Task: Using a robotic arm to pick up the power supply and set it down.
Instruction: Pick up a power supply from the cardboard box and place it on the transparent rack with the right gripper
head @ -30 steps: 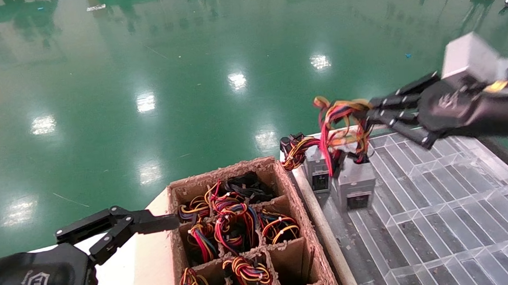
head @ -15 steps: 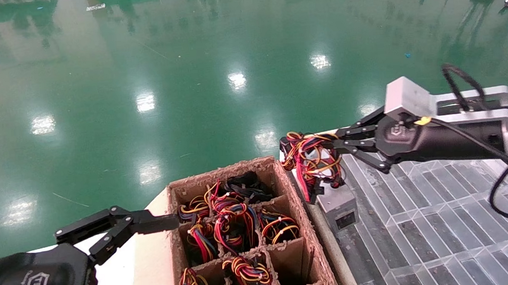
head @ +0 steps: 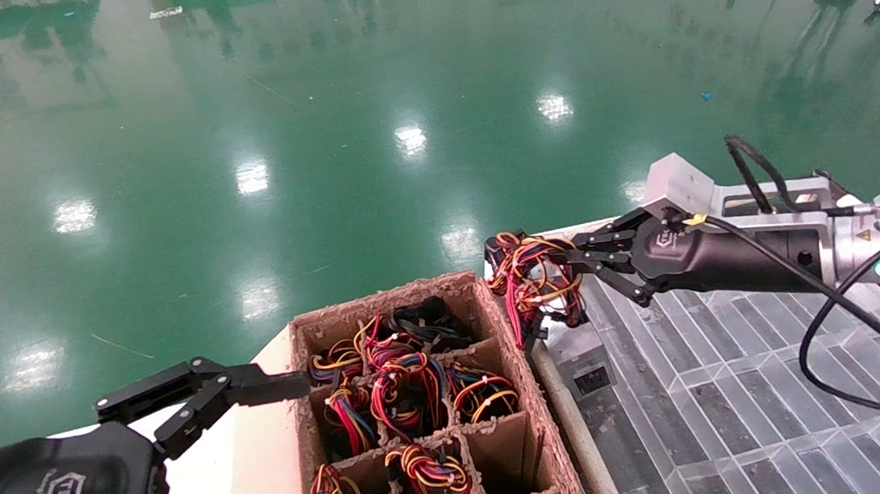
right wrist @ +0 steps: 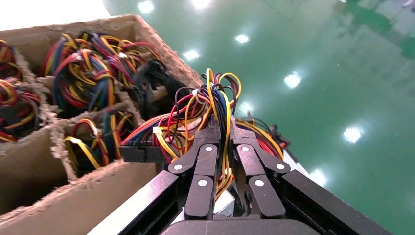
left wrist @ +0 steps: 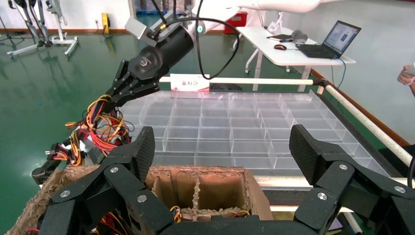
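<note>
- The right end effector [head: 578, 256] is squeezed shut on the bunch of coloured wires [head: 537, 279] that comes out of the power supply [head: 587, 365].
- In the right wrist view its two black fingers [right wrist: 208, 147] press close together with red, yellow and orange wires pinched between them.
- The power supply is a small grey metal box with a dark label on its end. It sits low at the far-left edge of the clear tray [head: 734, 396], just beside the cardboard box [head: 381, 299]. Its wires run up from it to the right end effector.
- A second bunch of wires with black plugs [head: 496, 246] shows just past the held wires. I cannot see the box it belongs to.
- The cardboard box is split into small rooms. Most rooms hold curled wire bundles [head: 408, 387] of many colours.
- The clear tray is split into many small see-through rooms and lies to the right of the cardboard box.
- The left end effector [head: 208, 399] waits low on the left, near the cardboard box. Its fingers [left wrist: 134, 152] are spread wide apart and hold nothing.
- The shiny green floor [head: 321, 131] lies beyond everything.
</note>
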